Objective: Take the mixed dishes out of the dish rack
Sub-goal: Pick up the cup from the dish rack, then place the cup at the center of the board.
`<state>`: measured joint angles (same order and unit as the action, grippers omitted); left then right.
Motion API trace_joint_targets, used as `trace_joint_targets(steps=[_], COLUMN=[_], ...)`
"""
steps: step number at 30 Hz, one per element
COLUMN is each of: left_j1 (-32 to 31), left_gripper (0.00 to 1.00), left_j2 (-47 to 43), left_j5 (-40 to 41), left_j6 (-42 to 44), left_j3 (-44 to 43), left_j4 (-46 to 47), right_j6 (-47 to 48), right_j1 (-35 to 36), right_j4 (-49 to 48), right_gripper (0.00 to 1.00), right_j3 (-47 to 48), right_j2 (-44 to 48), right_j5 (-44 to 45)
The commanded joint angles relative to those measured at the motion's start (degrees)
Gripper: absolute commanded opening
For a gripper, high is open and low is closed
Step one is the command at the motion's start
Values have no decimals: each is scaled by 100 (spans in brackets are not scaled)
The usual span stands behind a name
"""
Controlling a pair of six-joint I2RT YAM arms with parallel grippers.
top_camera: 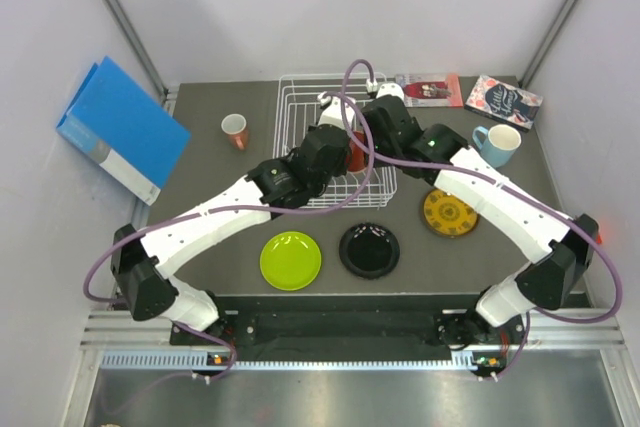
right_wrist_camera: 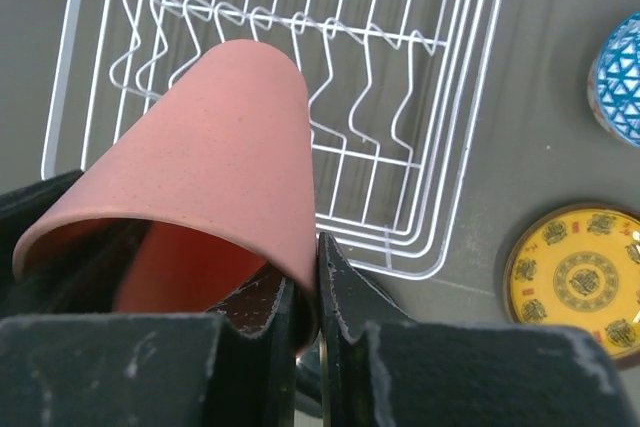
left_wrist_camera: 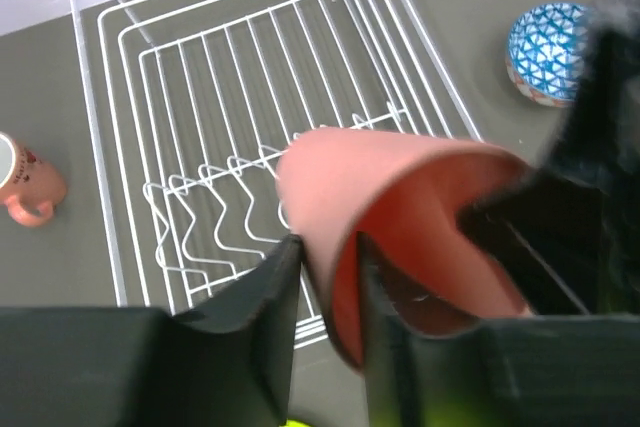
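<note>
A salmon cup [top_camera: 355, 154] hangs tilted over the near right part of the white wire dish rack [top_camera: 300, 97], held by my right gripper. My left gripper [left_wrist_camera: 328, 245] is closing on the cup's [left_wrist_camera: 390, 197] rim wall, one finger outside and one inside. On the opposite side my right gripper [right_wrist_camera: 305, 267] is shut on the cup's [right_wrist_camera: 210, 177] rim wall. Nothing else shows inside the rack [left_wrist_camera: 200, 77]. Out on the table stand a pink cup [top_camera: 234, 131], a light blue mug [top_camera: 497, 144], a blue patterned bowl [left_wrist_camera: 550, 52], a yellow plate [top_camera: 449, 212], a lime-green plate [top_camera: 290, 260] and a black plate [top_camera: 369, 250].
A blue binder [top_camera: 120, 127] leans against the left wall. Two books [top_camera: 430, 89] [top_camera: 503, 100] lie at the back right. Both arms cross over the rack's side edges. The yellow plate [right_wrist_camera: 575, 282] lies just right of the rack's [right_wrist_camera: 400, 197] corner.
</note>
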<state>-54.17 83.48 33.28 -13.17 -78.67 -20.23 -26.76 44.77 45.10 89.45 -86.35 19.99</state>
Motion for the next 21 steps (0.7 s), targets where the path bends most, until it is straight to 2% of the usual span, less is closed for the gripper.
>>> trace_joint_targets(steps=[1, 2, 5, 8, 9, 12, 14, 15, 19, 21], left_j1=[-6, -6, -6, 12, 21, 152, 397, 529, 1486, 2163], left_gripper=[10, 0, 0, 0, 0, 0, 0, 0, 0, 0], left_j2=[238, 273, 265, 55, 19, -148, -244, -288, -482, -500], left_j5=[232, 267, 389, 460, 521, 478, 443, 304, -284, -453], left_j6=[69, 69, 51, 42, 60, 34, -19, -132, -554, -792], left_j3=[-429, -482, -465, -438, -447, -570, -658, -693, -921, -1088], left_j4=[-280, -332, -333, -315, -315, -446, -552, -709, -1096, -1342], right_j6=[13, 13, 31, 57, 49, -74, -197, -206, -154, -136], right_j1=[304, 330, 348, 357, 348, 357, 357, 357, 348, 348], right_j4=[-10, -19, -54, -291, -378, -914, -1343, -1442, -1741, -1996], right_gripper=[0, 0, 0, 24, 41, 69, 79, 93, 97, 97], right_j3=[468, 468, 398, 231, 161, -190, -524, -603, -963, -1174], right_j2=[267, 294, 390, 618, 697, 1136, 1530, 1655, 2147, 2464], right_j5=[163, 224, 347, 418, 418, 471, 480, 523, 804, 928])
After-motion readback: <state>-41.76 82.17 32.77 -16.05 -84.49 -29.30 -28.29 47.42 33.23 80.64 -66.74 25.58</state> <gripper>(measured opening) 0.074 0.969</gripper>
